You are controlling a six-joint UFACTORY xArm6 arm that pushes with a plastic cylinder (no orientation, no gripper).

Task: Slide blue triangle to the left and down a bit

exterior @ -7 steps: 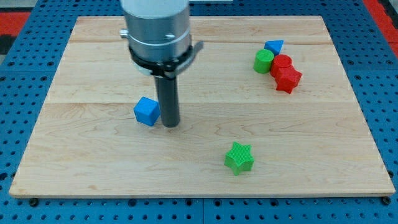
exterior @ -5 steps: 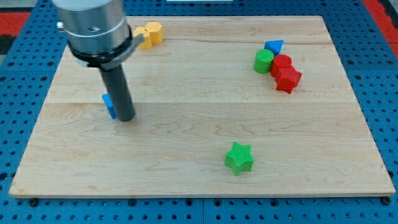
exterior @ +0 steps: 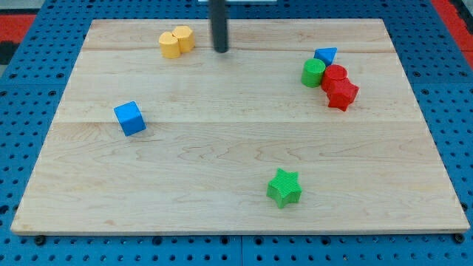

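The blue triangle (exterior: pixel 325 55) lies near the view's top right, touching the green cylinder (exterior: pixel 313 72) below it and close to the red cylinder (exterior: pixel 334 74). My tip (exterior: pixel 221 50) is at the view's top centre, well to the left of the blue triangle and apart from every block. Only the rod's lower part shows.
A red star-like block (exterior: pixel 342 94) sits just below the red cylinder. Two yellow blocks (exterior: pixel 176 41) lie touching at the top left. A blue cube (exterior: pixel 130 118) sits at the left. A green star (exterior: pixel 284 187) lies at the bottom centre. The wooden board (exterior: pixel 236 214) has blue pegboard around it.
The rod pushed the blue cube leftward, then left it and moved to the view's top centre. The other blocks have not moved.
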